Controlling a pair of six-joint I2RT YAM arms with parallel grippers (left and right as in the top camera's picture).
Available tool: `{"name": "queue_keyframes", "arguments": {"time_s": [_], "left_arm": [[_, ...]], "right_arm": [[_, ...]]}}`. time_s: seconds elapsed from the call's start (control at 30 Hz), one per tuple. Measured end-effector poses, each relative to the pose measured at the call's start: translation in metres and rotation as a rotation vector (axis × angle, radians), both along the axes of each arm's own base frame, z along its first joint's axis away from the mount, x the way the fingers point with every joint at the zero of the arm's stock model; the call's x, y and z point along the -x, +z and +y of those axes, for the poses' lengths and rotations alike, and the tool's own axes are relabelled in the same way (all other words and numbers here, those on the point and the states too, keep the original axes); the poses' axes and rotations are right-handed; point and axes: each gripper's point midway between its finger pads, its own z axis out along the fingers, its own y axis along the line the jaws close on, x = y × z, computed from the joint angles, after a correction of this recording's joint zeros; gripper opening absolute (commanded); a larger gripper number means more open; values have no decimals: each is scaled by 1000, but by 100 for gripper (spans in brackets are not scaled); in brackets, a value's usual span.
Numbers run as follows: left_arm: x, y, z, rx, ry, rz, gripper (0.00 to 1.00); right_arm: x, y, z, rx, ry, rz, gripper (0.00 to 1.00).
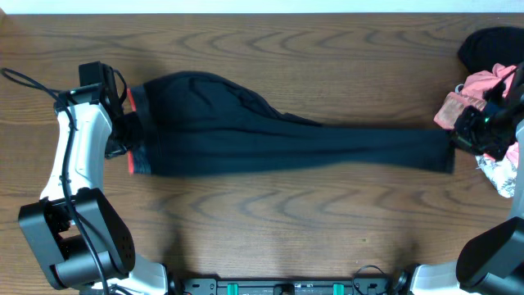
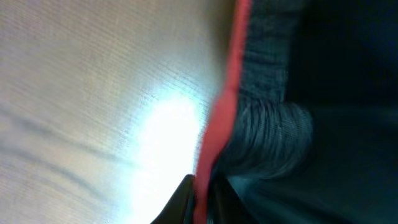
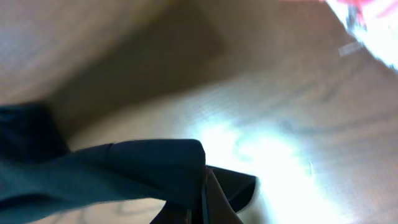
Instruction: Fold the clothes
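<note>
Wood-grain bench fills the overhead view. Dark navy trousers are held up, stretched above its middle, with the waistband and its red trim at the left and the legs running together toward the right. At the waistband, the left end effector is closed on the trousers; the left wrist view shows the red edge pinched between its 2 fingers. At the leg ends, the right end effector is likewise closed on the trousers, with a fold of dark cloth caught between its fingers. Just beyond it, at the bench's right edge, a pink garment, a black garment and a white patterned cloth lie heaped together.
</note>
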Motion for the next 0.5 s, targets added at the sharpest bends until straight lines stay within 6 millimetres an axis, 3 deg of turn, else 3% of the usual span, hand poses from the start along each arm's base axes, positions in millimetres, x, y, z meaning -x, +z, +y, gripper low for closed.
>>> {"name": "queue_keyframes", "arguments": {"time_s": [0.17, 0.2, 0.27, 0.33, 0.4, 0.5], "left_arm": [[14, -1, 0, 0, 7, 56, 22], [16, -1, -1, 1, 6, 64, 22], [18, -1, 0, 0, 11, 73, 22], [18, -1, 0, -1, 11, 72, 22], [18, -1, 0, -2, 12, 71, 21], [15, -1, 1, -4, 17, 59, 11]], "right_arm": [[26, -24, 6, -15, -2, 111, 4], [30, -30, 7, -19, -1, 128, 8], [36, -39, 8, -23, -2, 152, 24], [40, -46, 9, -22, -1, 168, 30], [44, -51, 10, -24, 6, 181, 32], [44, -51, 10, -24, 5, 182, 28]]}}
